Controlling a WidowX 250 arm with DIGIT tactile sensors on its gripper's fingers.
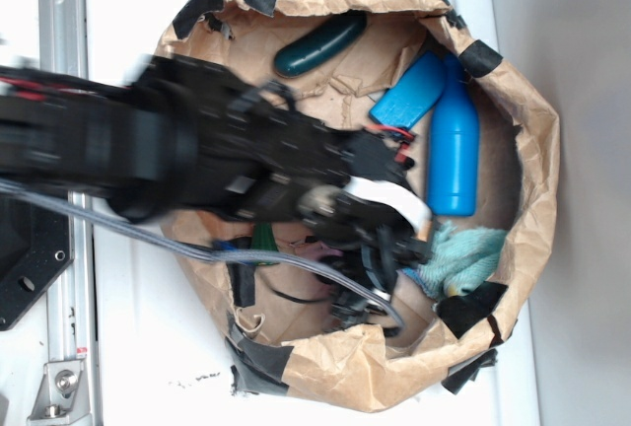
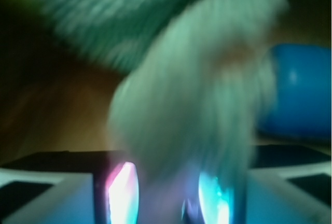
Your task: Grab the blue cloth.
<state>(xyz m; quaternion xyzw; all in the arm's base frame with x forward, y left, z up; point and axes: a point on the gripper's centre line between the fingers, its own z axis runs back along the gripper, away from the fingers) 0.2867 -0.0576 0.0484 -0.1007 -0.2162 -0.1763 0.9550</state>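
Inside the brown paper bag (image 1: 532, 140), the gripper (image 1: 419, 253) has its fingers (image 2: 122, 193) clamped on the blue cloth (image 1: 465, 256), which lies near the bag's lower right wall. The wrist view shows fuzzy cloth (image 2: 192, 105) filling the gap between them; both views show the blue bottle (image 1: 455, 145) just beside, and the exterior view the blue block (image 1: 406, 93) and the bag's taped rim close by.

Blue bottle (image 1: 455, 148) w/ block (image 1: 407, 92) (paper bag (image 1: 532, 110)).
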